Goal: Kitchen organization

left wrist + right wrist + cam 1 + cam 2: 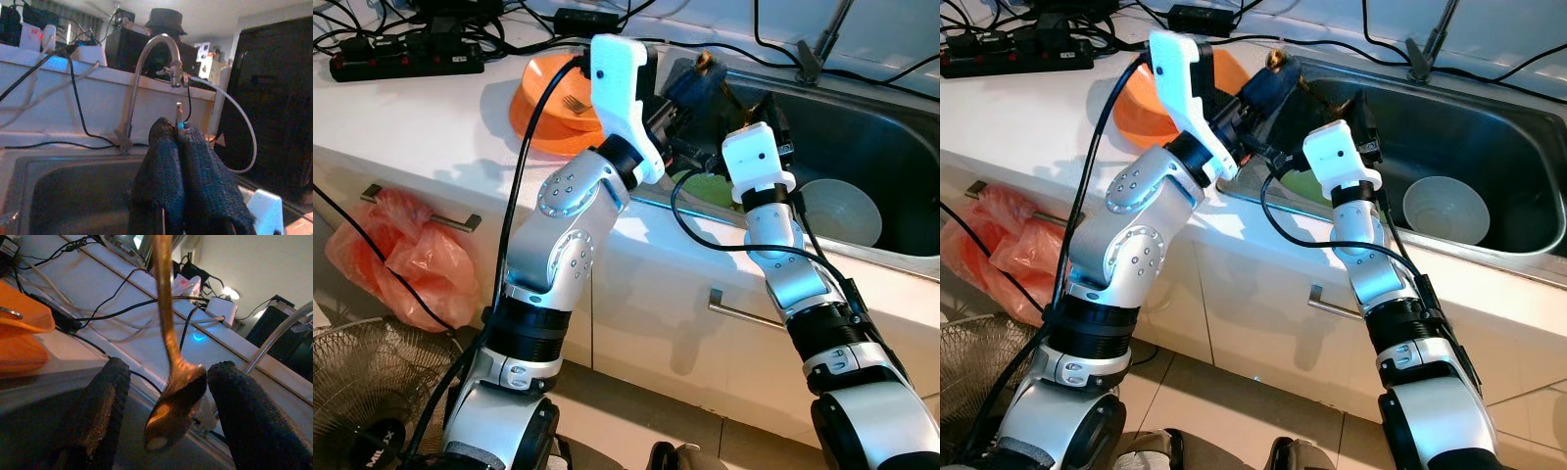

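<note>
Clamped together, the left gripper [181,147] pinches the thin handle of a golden metal spoon [171,396] at the far left corner of the stainless steel sink [891,147]. Spread wide, the right gripper's black fingers [98,416] flank the spoon's bowl, which hangs between them without clearly touching either pad; this looks like a handover from one arm to the other over the basin.

Further out, a white round bowl [842,211] sits in the sink bottom, and something green [705,186] lies beside it, partly hidden by the right wrist. A curved chrome tap [146,63] rises behind the basin. On the white counter [411,127] to the left rests an orange plastic plate [543,103] with a fork on it.

Judging by this, tidying is at an early-to-middle stage: the spoon is lifted but not put away, and bowl, plate and fork await handling.
</note>
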Motion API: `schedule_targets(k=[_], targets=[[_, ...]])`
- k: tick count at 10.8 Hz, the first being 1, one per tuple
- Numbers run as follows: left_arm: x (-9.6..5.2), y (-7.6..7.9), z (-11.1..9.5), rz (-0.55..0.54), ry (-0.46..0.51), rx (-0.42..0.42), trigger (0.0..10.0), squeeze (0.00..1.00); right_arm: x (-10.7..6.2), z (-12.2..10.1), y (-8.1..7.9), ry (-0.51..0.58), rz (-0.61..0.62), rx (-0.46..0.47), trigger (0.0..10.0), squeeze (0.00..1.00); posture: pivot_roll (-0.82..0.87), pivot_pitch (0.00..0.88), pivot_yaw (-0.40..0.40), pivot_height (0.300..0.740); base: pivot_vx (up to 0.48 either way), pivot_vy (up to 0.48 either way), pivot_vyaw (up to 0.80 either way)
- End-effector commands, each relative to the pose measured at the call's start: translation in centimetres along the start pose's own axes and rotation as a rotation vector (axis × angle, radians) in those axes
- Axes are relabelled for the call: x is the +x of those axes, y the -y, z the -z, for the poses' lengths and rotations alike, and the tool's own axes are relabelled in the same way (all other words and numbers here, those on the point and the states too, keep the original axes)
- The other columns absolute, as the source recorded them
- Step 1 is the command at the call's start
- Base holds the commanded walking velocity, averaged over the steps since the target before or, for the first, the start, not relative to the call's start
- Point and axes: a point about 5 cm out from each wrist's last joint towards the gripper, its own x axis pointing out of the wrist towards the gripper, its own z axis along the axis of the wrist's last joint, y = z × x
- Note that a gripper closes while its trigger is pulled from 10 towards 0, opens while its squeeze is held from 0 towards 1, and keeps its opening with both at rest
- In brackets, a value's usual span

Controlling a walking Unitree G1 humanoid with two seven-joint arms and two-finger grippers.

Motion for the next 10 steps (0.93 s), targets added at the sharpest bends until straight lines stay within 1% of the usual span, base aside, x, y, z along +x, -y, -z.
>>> schedule_targets(k=[1, 3, 4, 6, 8, 10], targets=[[-0.1, 0.4, 0.1, 0.017, -0.010, 0.016, 10.0, 0.00, -0.2, 0.2, 0.3, -0.005, 0.014, 0.018, 10.0, 0.00, 0.08, 0.119, -0.025, 0.740, 0.000, 0.000, 0.00], [0.0, 0.3, 0.5, 0.016, -0.049, 0.040, 10.0, 0.00, -0.3, -0.2, 0.0, 0.014, -0.008, 0.052, 10.0, 0.00, 0.07, 0.127, -0.021, 0.740, 0.000, 0.000, 0.00], [0.0, 0.4, 0.5, 0.017, -0.049, 0.040, 10.0, 0.00, -0.3, -0.3, 0.0, 0.016, -0.014, 0.074, 10.0, 0.00, 0.07, 0.129, -0.022, 0.740, 0.000, 0.000, 0.00], [0.6, 0.6, 0.8, 0.033, -0.051, 0.038, 10.0, 0.00, -0.4, -0.9, -0.4, 0.049, -0.058, 0.099, 10.0, 0.00, 0.06, 0.133, -0.025, 0.740, 0.000, 0.000, 0.00], [1.4, 0.9, 0.7, 0.046, -0.039, 0.035, 10.0, 0.00, -0.5, -1.0, -0.7, 0.045, -0.069, 0.108, 10.0, 0.00, 0.06, 0.132, -0.026, 0.740, 0.000, 0.000, 0.00], [2.1, 0.9, 1.0, 0.052, -0.038, 0.030, 10.0, 0.00, -0.5, -1.1, -0.6, 0.048, -0.073, 0.119, 10.0, 0.00, 0.05, 0.131, -0.022, 0.740, 0.000, 0.000, 0.00]])
